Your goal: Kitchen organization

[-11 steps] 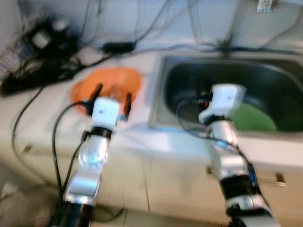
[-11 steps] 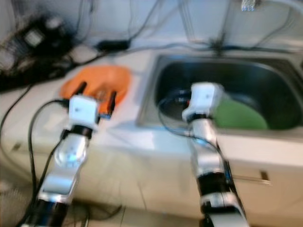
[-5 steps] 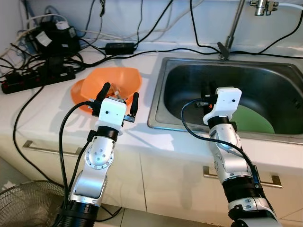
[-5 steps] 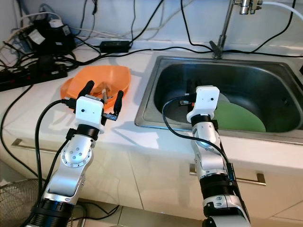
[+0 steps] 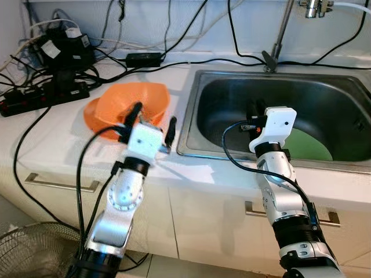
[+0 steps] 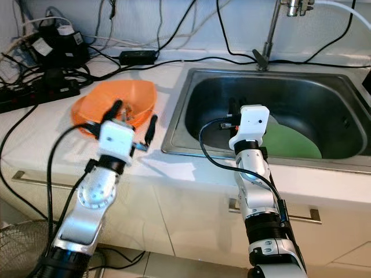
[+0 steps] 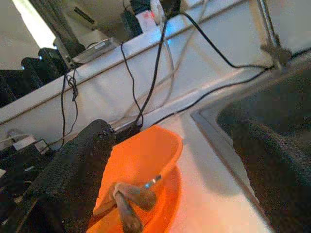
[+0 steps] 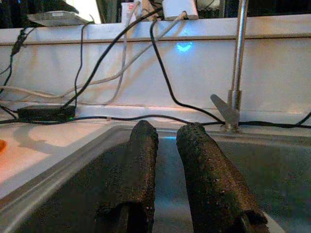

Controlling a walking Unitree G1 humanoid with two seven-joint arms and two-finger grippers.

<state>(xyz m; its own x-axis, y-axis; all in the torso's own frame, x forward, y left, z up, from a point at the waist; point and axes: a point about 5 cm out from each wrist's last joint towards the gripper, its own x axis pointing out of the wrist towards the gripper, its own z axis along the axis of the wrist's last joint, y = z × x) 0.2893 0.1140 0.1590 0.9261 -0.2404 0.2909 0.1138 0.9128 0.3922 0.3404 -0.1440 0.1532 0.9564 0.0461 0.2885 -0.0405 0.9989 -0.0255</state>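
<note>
Left gripper (image 5: 152, 117) spread wide over glossy orange bowl (image 5: 116, 107), perhaps utensils inside

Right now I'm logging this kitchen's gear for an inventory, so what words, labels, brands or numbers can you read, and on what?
No text can be read anywhere.
Black power adapter: a pale label, too small and blurred to read.
Orange bowl, sink, green plate: no markings show.
</note>
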